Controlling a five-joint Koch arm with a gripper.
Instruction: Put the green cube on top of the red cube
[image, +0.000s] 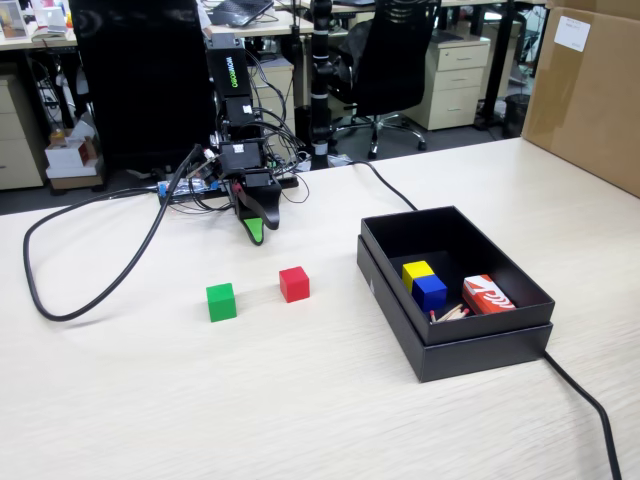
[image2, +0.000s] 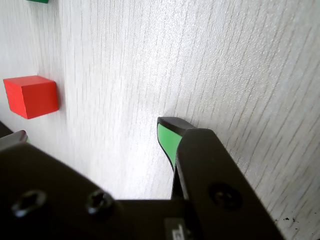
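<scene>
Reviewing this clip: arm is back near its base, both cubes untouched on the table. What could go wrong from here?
1. The green cube sits close beside the red cube; the fingers reaching for it might nudge the red one off its spot.
2. In the wrist view the green cube is barely in frame at the top edge, so aiming by that camera looks unreliable.
3. Both cubes are small and equal in size, so an off-centre release could topple the stack.

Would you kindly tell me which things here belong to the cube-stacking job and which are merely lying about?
For the job:
green cube
red cube
gripper, resting near the arm's base

Lying about:
black box
yellow cube, in the box
blue cube, in the box
red-and-white packet, in the box
black cable across the table
</scene>
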